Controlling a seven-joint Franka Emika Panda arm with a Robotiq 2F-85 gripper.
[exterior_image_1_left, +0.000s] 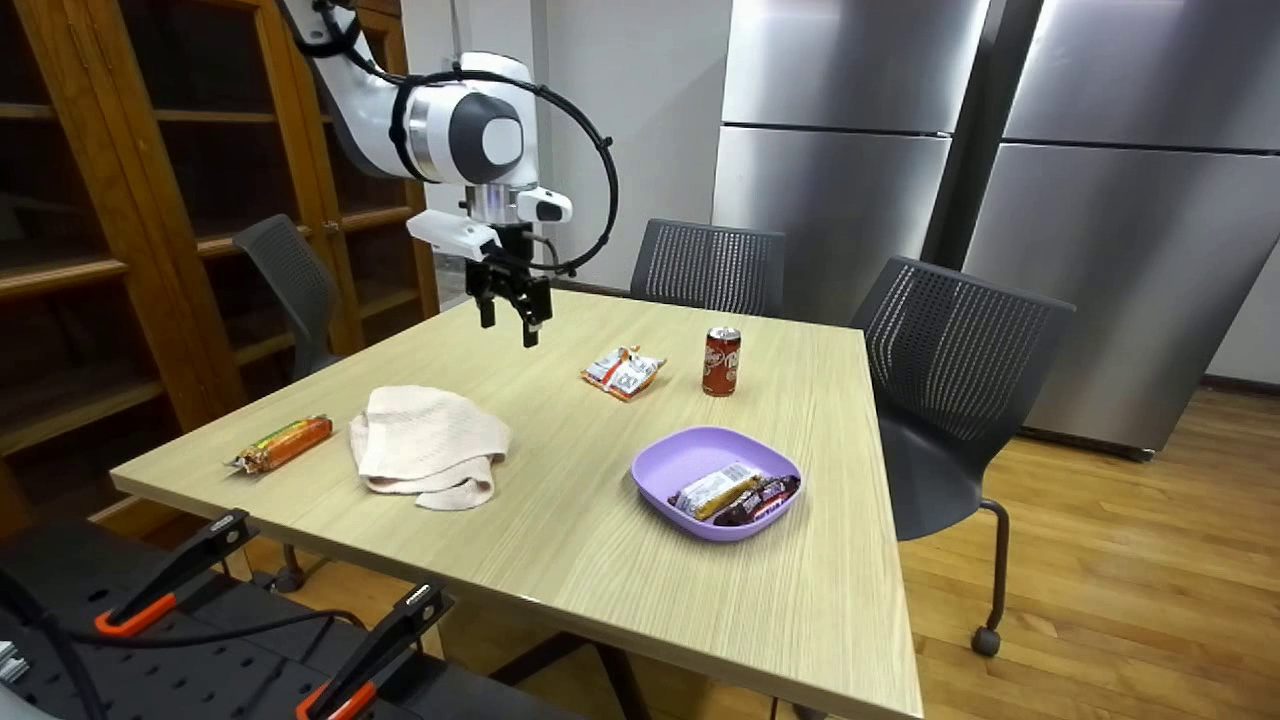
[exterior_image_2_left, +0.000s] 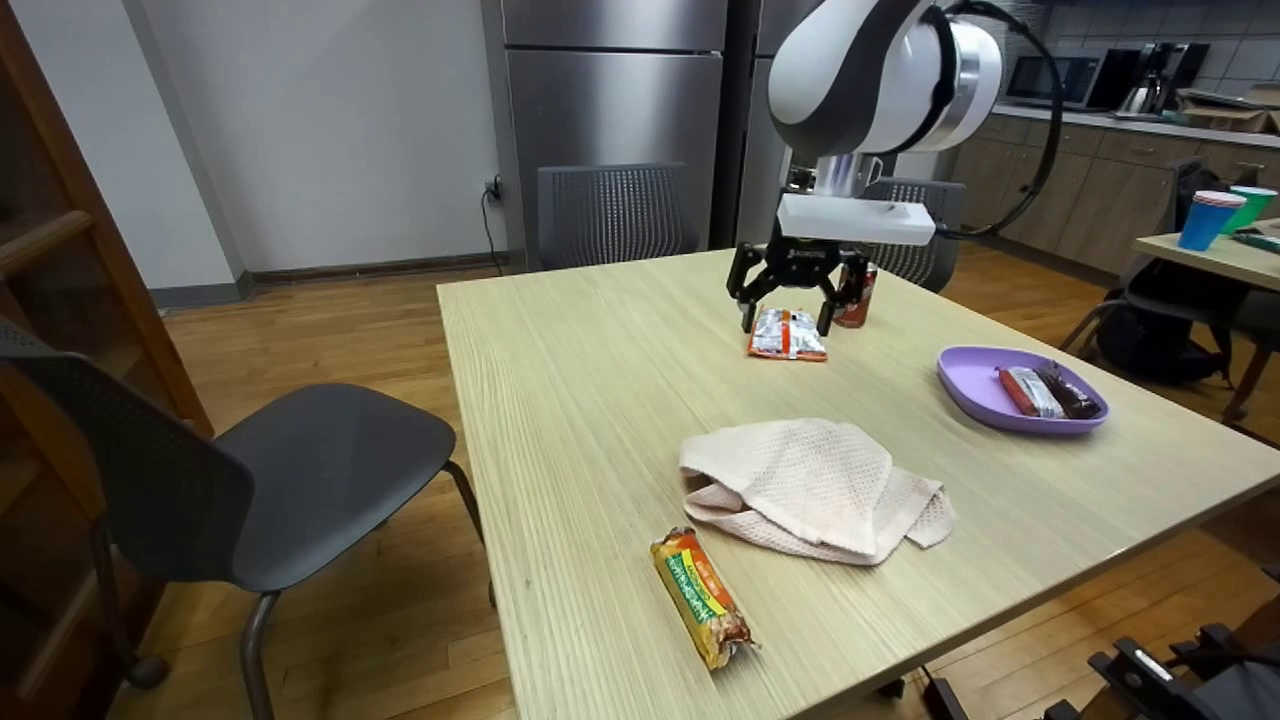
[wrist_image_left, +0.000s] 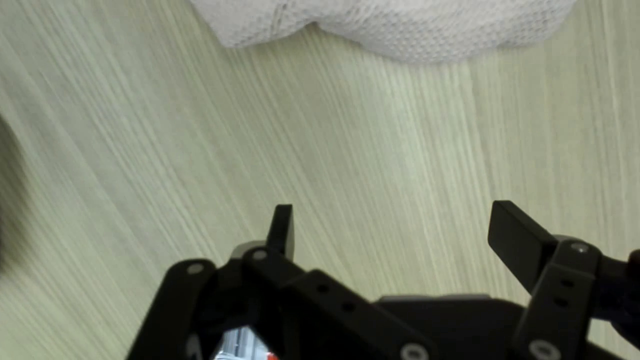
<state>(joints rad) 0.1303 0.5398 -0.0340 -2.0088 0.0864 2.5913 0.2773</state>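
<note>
Purple plate (exterior_image_1_left: 687, 458) near, silvery snack packet (exterior_image_1_left: 623, 374) beyond, jaws spread over the counter (exterior_image_1_left: 580, 500).
In an exterior view, an orange-and-gold bar (exterior_image_1_left: 285, 444) lies near left, a rumpled cream cloth (exterior_image_1_left: 428, 440) just to its right, and the plate, with wrapped sweets (exterior_image_1_left: 715, 489) in it, near right. Farther off, the snack packet lies mid-counter, a dark red can (exterior_image_1_left: 721, 362) upright just to its right. Beyond, over the far left part, the jaws hang wide apart and hold nothing, bare counter showing between the fingertips (wrist_image_left: 520, 240); in the wrist view they stand between the cloth and the snack packet, touching neither.
</note>
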